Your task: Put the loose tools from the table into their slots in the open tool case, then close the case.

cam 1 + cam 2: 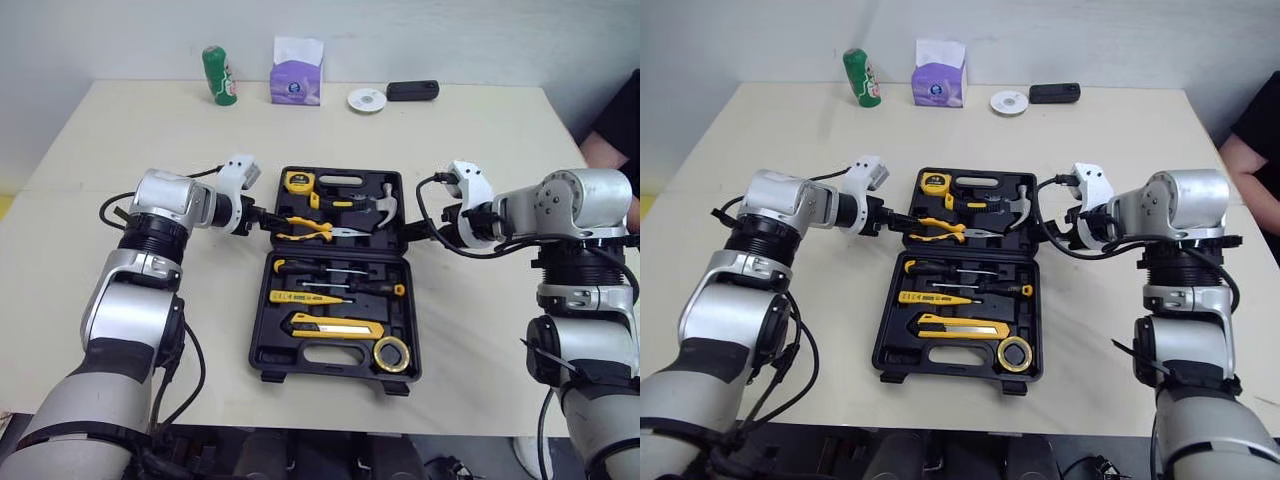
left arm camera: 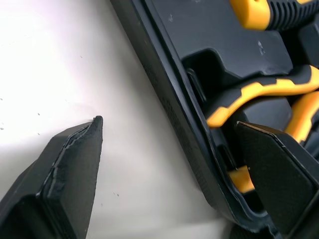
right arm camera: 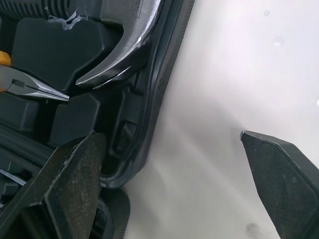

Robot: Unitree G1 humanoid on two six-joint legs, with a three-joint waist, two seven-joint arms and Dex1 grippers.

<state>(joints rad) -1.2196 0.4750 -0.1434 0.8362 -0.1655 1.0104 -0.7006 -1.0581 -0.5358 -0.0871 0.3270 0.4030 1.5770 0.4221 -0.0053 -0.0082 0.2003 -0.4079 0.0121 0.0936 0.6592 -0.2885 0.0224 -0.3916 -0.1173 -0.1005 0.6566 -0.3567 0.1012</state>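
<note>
1. Evidently the packing is done. The tool case (image 1: 268, 345) lies open mid-table, and the tape measure (image 1: 297, 181), pliers (image 1: 305, 229), hammer (image 1: 387, 203), screwdrivers (image 1: 320, 270), utility knife (image 1: 335, 326) and yellow tape roll (image 1: 391, 354) all sit inside it. I see no tool loose on the table (image 1: 120, 150), so closing is what remains.
2. The left gripper (image 1: 265, 217) is at the left rim of the case's far half and the right gripper (image 1: 425, 228) is at its right rim. Both have their jaws apart and grip nothing. Each straddles the rim, one finger over the table and one over the interior.
3. Risks:
   - The left inner finger (image 2: 269, 169) hangs by the pliers' handles and could snag them or knock them from their slot.
   - If the two arms lift unevenly, the hinge may twist or the case may skid.
   - Tools in the far half may drop out as it swings over.
   - The tape roll looks loosely seated and might stop the halves from meeting.
4. No writing is readable. The far green can (image 1: 220, 76) and purple tissue box (image 1: 296, 80) carry markings too small to make out.
</note>
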